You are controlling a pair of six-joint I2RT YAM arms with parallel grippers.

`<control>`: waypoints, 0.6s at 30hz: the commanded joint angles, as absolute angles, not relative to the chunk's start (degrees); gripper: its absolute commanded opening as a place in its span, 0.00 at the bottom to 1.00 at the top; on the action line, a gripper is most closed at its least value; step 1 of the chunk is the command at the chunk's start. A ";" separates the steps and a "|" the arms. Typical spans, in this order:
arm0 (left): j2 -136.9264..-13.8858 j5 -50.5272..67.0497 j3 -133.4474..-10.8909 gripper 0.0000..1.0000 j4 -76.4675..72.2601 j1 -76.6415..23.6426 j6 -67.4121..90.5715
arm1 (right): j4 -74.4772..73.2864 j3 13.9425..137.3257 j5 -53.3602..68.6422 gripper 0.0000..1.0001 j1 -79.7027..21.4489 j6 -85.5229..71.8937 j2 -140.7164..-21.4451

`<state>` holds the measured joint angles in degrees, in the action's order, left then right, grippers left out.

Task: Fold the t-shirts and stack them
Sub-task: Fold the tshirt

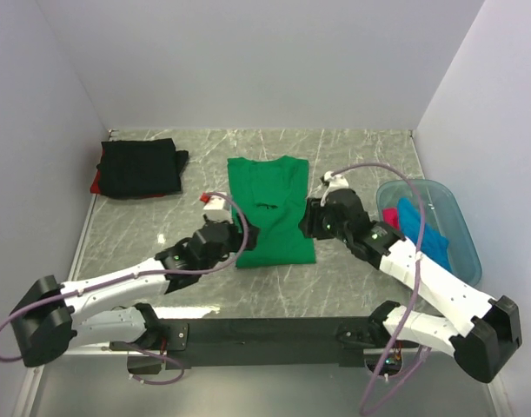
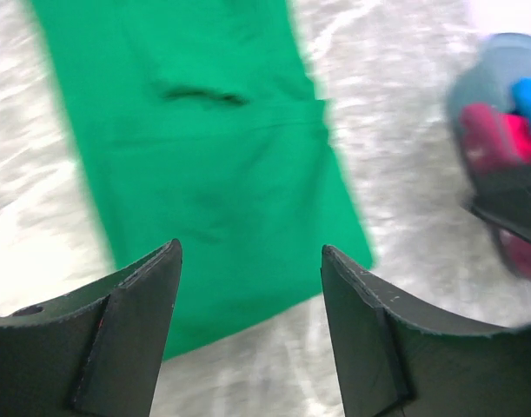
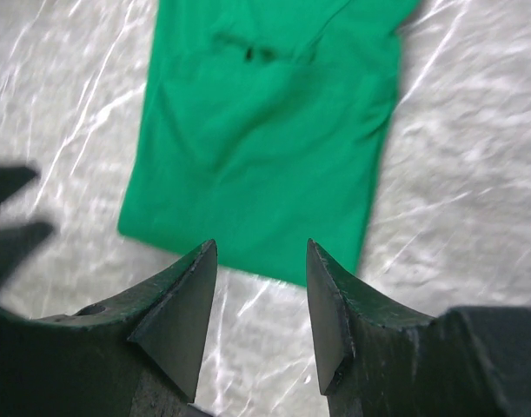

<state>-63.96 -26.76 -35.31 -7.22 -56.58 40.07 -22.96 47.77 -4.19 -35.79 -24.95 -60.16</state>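
A bright green t-shirt lies flat on the marble table, folded lengthwise into a long strip. It also shows in the left wrist view and the right wrist view. My left gripper is open and empty beside the shirt's near left corner, its jaws spread above the near hem. My right gripper is open and empty at the shirt's right edge, with its jaws just off the near hem. A folded black t-shirt lies at the back left on a red one.
A translucent blue tub stands at the right and holds a blue shirt and a pink one. It also shows in the left wrist view. White walls close in the table on three sides.
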 commanded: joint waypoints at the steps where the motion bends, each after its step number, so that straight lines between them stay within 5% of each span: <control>1: -60.83 -20.15 -30.42 0.71 -4.48 -50.99 42.36 | -24.26 45.28 -6.24 0.53 -39.46 -27.85 -58.36; 10: -53.61 -2.47 -21.80 0.73 -5.71 -43.07 46.49 | -18.37 35.69 -2.20 0.54 -40.87 -31.46 -59.32; 18: -61.69 2.46 -18.28 0.74 -10.46 -41.22 48.43 | -16.88 32.70 -3.78 0.57 -40.69 -32.26 -60.91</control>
